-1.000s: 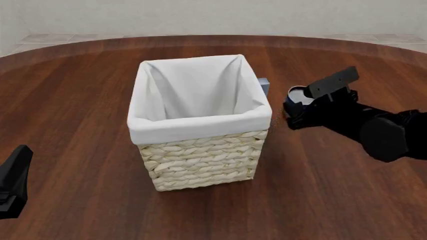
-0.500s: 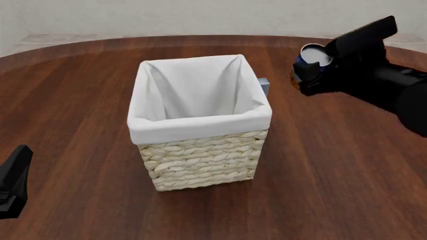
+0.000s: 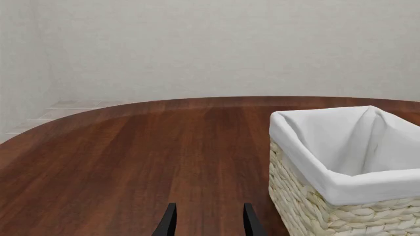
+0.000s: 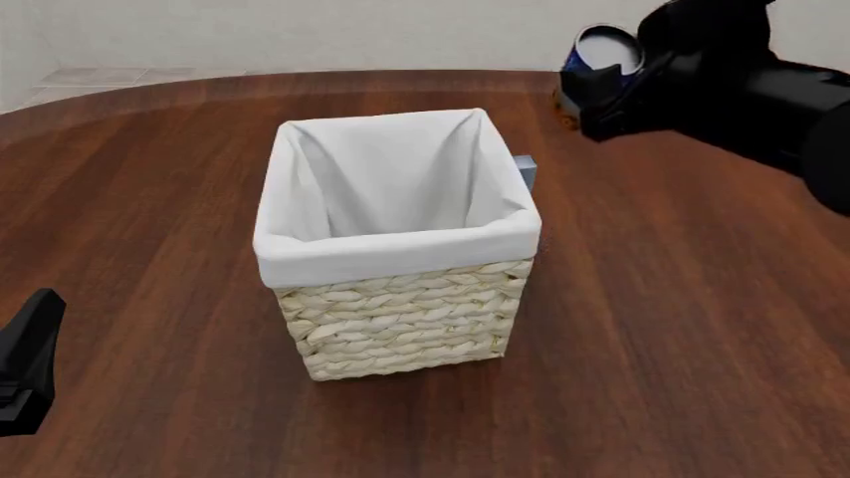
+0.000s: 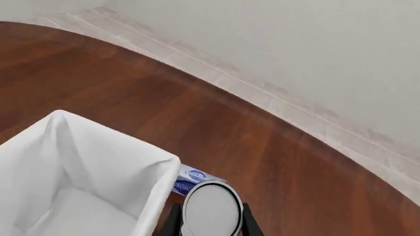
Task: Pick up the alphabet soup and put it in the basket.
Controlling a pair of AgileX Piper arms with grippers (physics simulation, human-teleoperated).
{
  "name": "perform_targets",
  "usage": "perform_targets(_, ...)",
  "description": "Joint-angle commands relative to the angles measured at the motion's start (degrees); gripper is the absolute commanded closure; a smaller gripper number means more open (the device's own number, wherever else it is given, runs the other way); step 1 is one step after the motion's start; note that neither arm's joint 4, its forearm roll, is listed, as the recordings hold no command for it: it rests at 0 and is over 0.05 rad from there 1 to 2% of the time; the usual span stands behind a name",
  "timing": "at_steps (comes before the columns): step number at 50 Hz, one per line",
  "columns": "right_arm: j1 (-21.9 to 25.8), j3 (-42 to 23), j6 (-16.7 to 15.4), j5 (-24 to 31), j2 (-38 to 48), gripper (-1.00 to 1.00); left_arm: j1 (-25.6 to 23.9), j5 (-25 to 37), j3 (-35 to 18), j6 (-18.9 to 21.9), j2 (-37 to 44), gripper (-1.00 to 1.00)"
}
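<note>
Lifted higher, alphabet soup (image 4: 604,52) nears the basket (image 4: 398,299), unfilled.

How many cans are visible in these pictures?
1. The alphabet soup is held in the right gripper, lifted above the table, right of and beyond the basket. More cans may be hidden behind the basket, where a grey-blue box pokes out.
</note>
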Motion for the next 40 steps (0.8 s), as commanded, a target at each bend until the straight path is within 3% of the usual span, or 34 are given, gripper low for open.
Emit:
perform_targets(1, 4.6, -3.5, 0.5, 1.0, 0.0, 1.00, 0.0, 0.0, 0.0, 0.0, 0.0, -1.00)
perform_targets(18, 9.7, -6.8, 0.0, 0.8, 3.8, 1.00, 0.0, 0.0, 0.0, 0.0, 0.0, -1.00)
perform_targets(40, 17.2, -9.4, 2.7, -0.7, 11.1, 1.00, 0.0, 0.0, 0.0, 0.0, 0.0, -1.00)
